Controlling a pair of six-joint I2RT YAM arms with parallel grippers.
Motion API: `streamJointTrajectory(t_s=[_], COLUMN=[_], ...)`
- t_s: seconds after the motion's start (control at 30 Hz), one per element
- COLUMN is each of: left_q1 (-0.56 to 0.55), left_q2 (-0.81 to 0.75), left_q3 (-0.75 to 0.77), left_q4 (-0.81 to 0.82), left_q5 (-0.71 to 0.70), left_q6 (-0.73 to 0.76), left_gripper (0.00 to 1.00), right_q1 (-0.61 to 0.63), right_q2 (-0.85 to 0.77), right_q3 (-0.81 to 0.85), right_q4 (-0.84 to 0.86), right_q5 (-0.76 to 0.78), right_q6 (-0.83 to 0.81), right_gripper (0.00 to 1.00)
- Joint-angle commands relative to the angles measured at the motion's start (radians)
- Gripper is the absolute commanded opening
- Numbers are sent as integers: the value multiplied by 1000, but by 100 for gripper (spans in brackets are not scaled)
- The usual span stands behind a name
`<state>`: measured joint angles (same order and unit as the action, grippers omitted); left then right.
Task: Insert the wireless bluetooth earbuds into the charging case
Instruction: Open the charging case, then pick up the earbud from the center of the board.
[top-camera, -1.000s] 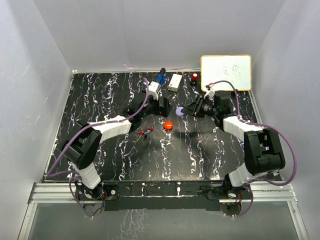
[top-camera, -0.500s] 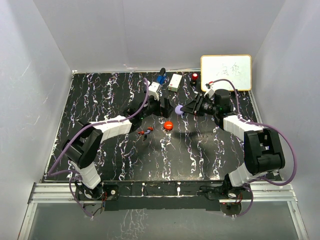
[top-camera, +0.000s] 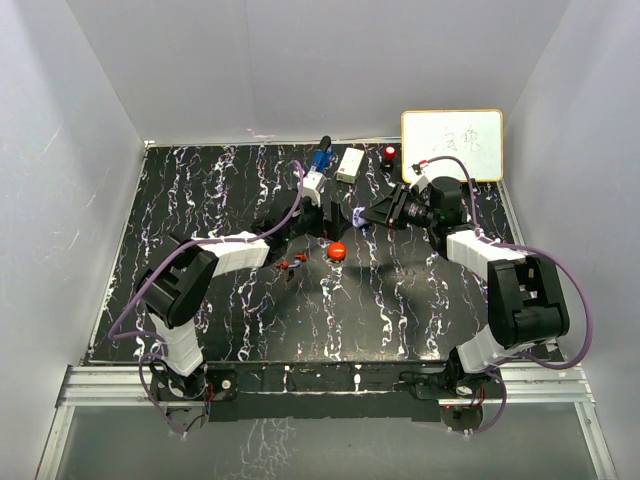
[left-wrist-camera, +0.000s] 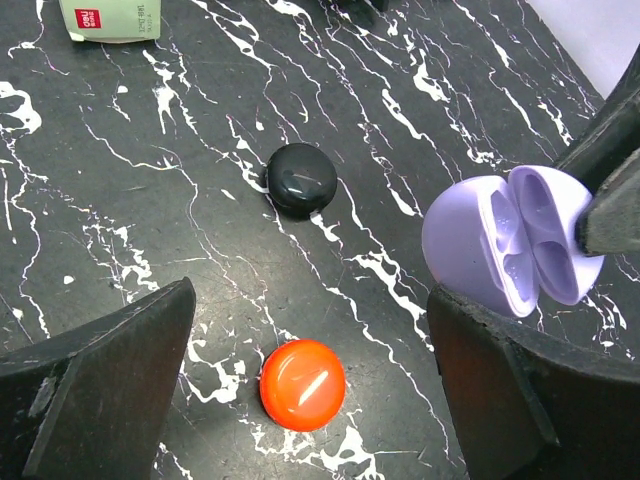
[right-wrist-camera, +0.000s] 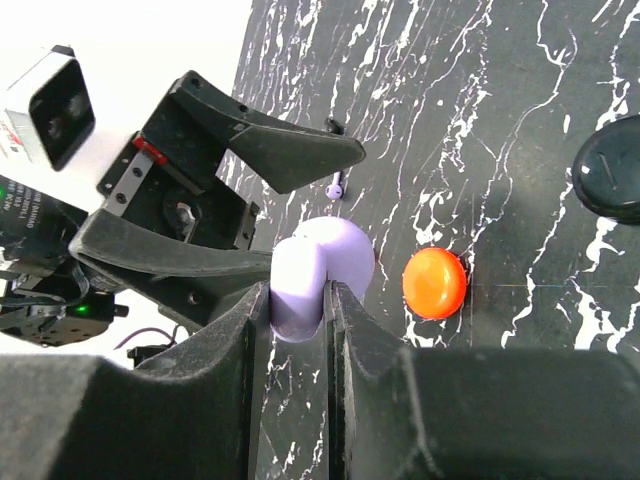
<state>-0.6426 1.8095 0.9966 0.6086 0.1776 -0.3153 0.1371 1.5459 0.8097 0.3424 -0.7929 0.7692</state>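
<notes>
The red puck (top-camera: 337, 250) lies on the black marbled table (top-camera: 220, 190). Around it, the black puck (left-wrist-camera: 301, 178) lies just beyond, a white box (top-camera: 350, 165) stands well beyond that near the back edge, and a whiteboard (top-camera: 452, 145) leans far back to the puck's right. The wireless bluetooth earbuds (top-camera: 300, 261), tiny red and dark pieces, lie on the table near the puck's left side and apart from it; nothing touches them. The charging case (left-wrist-camera: 510, 240), lilac with its lid swung open, hangs above the table just beyond and right of the puck. It is pinched between the closed-in fingers of the right gripper (right-wrist-camera: 298, 300). The left gripper (left-wrist-camera: 310, 300) hovers over both pucks with its jaws spread wide and nothing between them. Its right finger sits just beside the case, so the two grippers crowd the space behind the puck. Compared with a second ago, the left arm has reached farther in, bringing its gripper closer to the case. The right gripper has drawn the case slightly farther back from the puck. The puck and earbuds have not moved.
</notes>
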Motion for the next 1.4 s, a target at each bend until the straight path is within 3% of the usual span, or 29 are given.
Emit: streamJointTrajectory(t_s=[0.0, 0.33, 0.47, 0.67, 0.8, 0.97, 1.07, 1.37], left_q1=[1, 1, 3, 48, 116, 119, 118, 113], left_q2=[-5, 2, -29, -155, -209, -204, -169, -133], left_q3=[36, 46, 10, -65, -67, -22, 1, -3], left_q4=[43, 42, -3, -182, -363, -584, -652, -683], left_q5=[26, 21, -81, -345, -418, -568, -596, -548], left_q6=[-13, -14, -3, -41, -132, -159, -160, -162], left_gripper=[99, 99, 99, 99, 99, 94, 85, 83], right_q1=[0, 1, 1, -24, -46, -47, -47, -48], right_q2=[7, 44, 37, 46, 64, 56, 51, 45], right_q3=[28, 18, 25, 7, -29, -35, -39, -49], right_q4=[102, 162, 150, 177, 271, 274, 273, 267], right_q5=[-40, -70, -62, -77, -107, -108, -109, -110], right_q6=[34, 103, 116, 143, 197, 193, 190, 182], right_gripper=[0, 0, 0, 0, 0, 0, 0, 0])
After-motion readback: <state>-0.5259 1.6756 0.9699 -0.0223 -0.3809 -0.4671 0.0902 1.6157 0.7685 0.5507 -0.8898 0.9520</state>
